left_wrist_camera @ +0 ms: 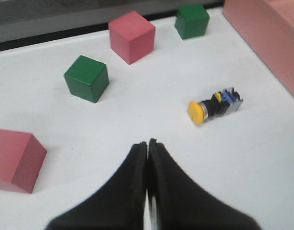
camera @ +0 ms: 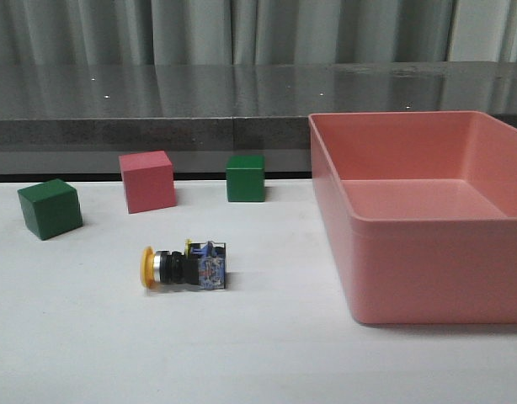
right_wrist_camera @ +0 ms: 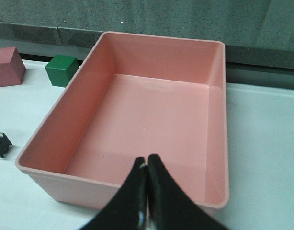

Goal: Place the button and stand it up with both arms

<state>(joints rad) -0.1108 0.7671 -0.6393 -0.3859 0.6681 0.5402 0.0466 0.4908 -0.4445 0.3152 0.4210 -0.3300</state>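
Note:
The button (camera: 184, 266) lies on its side on the white table, yellow cap to the left, bluish base to the right. It also shows in the left wrist view (left_wrist_camera: 215, 105), and only its base edge shows in the right wrist view (right_wrist_camera: 0, 143). My left gripper (left_wrist_camera: 147, 143) is shut and empty, hovering short of the button. My right gripper (right_wrist_camera: 147, 158) is shut and empty above the near wall of the pink bin (right_wrist_camera: 113, 191). Neither arm shows in the front view.
The pink bin (camera: 410, 278) fills the right side of the table. A green cube (camera: 50, 209), a pink cube (camera: 147, 181) and a second green cube (camera: 245, 178) stand behind the button. Another pink block (left_wrist_camera: 13, 160) sits near the left gripper.

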